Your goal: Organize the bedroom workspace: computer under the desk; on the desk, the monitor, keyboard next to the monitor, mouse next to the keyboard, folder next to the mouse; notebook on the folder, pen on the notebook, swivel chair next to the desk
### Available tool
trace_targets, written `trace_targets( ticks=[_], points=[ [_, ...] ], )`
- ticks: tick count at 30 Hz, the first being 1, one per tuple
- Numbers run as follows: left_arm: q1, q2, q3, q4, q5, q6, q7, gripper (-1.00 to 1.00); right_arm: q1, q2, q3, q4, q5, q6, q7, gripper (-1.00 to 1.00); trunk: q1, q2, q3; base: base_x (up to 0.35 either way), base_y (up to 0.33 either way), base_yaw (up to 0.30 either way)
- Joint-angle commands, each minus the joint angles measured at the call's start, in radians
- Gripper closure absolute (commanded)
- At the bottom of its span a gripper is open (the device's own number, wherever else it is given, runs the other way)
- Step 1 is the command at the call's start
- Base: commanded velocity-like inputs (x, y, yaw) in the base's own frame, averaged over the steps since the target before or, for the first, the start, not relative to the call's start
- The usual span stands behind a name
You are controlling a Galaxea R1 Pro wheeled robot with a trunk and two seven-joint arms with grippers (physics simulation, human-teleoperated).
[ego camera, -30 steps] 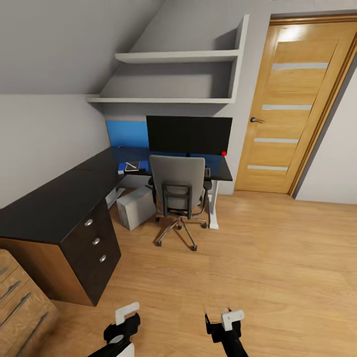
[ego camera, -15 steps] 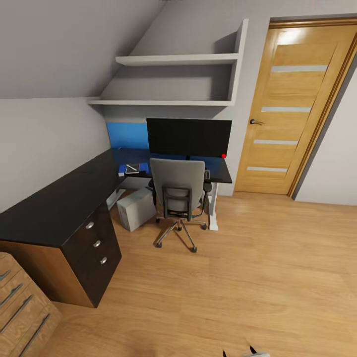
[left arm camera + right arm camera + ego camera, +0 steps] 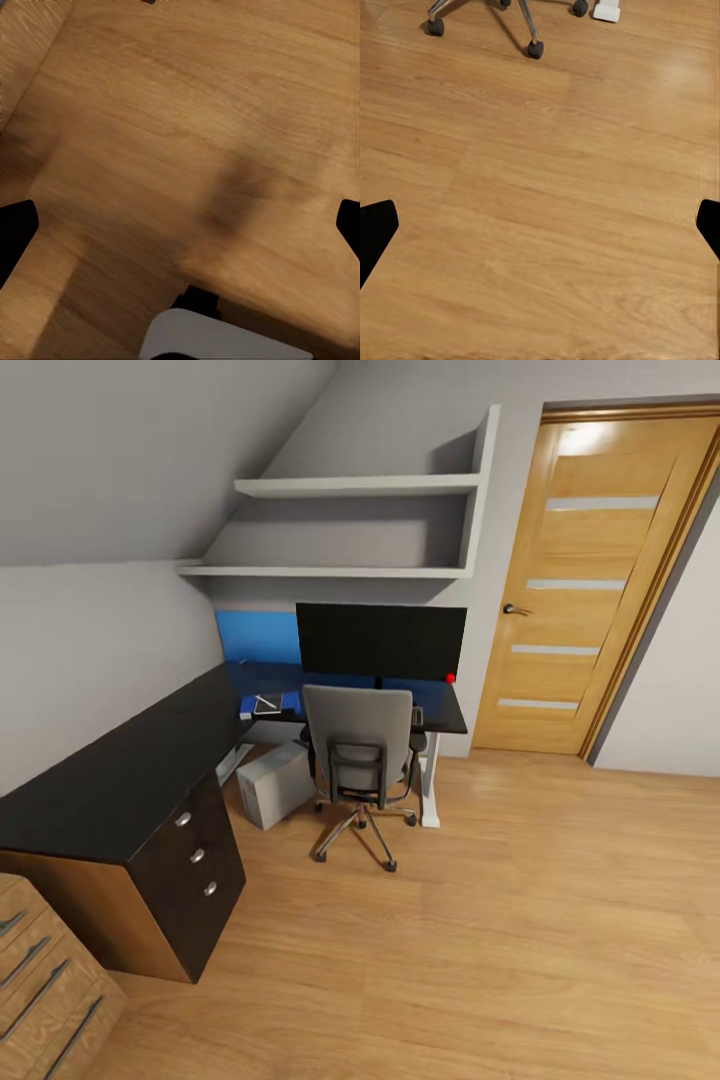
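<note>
The black L-shaped desk (image 3: 130, 760) runs along the left wall and across the back. The wide black monitor (image 3: 380, 640) stands on its back part. The grey swivel chair (image 3: 360, 740) is pushed up to the desk in front of the monitor. The light grey computer (image 3: 275, 780) stands on the floor beneath. A blue folder (image 3: 288, 702) lies on the desk left of the chair, with the pale notebook (image 3: 266, 702) on it. Keyboard, mouse and pen are hidden or too small to tell. My left gripper (image 3: 180, 225) and right gripper (image 3: 540, 225) hang open over bare floor.
A wooden door (image 3: 590, 580) stands shut at the back right. A light wood cabinet (image 3: 40, 980) sits at the near left beside the desk's drawer pedestal (image 3: 195, 855). Wall shelves (image 3: 350, 525) hang above the monitor. Chair casters (image 3: 534, 49) and a white desk foot (image 3: 606, 10) lie ahead of the right gripper.
Both grippers have dropped out of the bottom of the head view. The whole picture has shifted slightly down, so the camera has tilted up. Nothing on the desk moved.
</note>
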Motion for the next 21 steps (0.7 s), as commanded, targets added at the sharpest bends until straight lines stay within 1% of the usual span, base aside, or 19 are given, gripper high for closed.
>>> trace_targets(
  ticks=[1, 3, 4, 6, 11, 13, 14, 17, 21],
  points=[
    [0.000, 0.000, -0.009, 0.000, 0.002, -0.001, 0.008, -1.00, 0.004, -0.002, 0.010, 0.003, -0.009, -0.005, -0.002, -1.00, -0.004, 0.007, 0.002, 0.000, 0.000, 0.000],
    [0.009, 0.000, -0.009, 0.000, 0.002, -0.002, 0.008, -1.00, 0.021, -0.010, 0.010, 0.003, -0.009, -0.008, -0.001, -1.00, -0.012, 0.021, 0.009, 0.000, 0.000, 0.000],
    [0.026, 0.000, -0.009, 0.001, 0.000, -0.010, 0.008, -1.00, 0.037, -0.016, 0.010, 0.003, -0.009, -0.016, -0.001, -1.00, -0.015, 0.028, 0.012, 0.000, 0.000, 0.000],
    [0.038, 0.001, -0.009, 0.001, -0.004, -0.035, 0.008, -1.00, 0.050, -0.019, 0.011, 0.003, -0.008, -0.023, 0.000, -1.00, -0.023, 0.042, 0.018, 0.000, 0.000, 0.000],
    [0.059, 0.002, -0.009, 0.002, -0.019, -0.077, 0.008, -1.00, 0.070, -0.020, 0.011, 0.003, -0.010, -0.052, -0.001, -1.00, -0.042, 0.077, 0.034, 0.000, 0.000, 0.000],
    [0.070, 0.002, -0.010, 0.003, -0.029, -0.087, 0.008, -1.00, 0.075, -0.020, 0.010, 0.002, -0.010, -0.068, -0.002, -1.00, -0.050, 0.091, 0.040, 0.000, 0.000, 0.000],
    [0.078, 0.003, -0.010, 0.003, -0.040, -0.093, 0.008, -1.00, 0.078, -0.020, 0.010, 0.001, -0.009, -0.078, -0.001, -1.00, -0.054, 0.098, 0.043, 0.000, 0.000, 0.000],
    [0.085, 0.003, -0.009, 0.004, -0.056, -0.099, 0.008, -1.00, 0.080, -0.019, 0.012, 0.000, -0.007, -0.084, 0.000, -1.00, -0.065, 0.119, 0.052, 0.000, 0.000, 0.000],
    [0.090, 0.003, -0.009, 0.004, -0.069, -0.102, 0.008, -1.00, 0.082, -0.017, 0.013, 0.000, -0.005, -0.085, 0.003, -1.00, -0.081, 0.147, 0.065, 0.000, 0.000, 0.000]
  ],
)
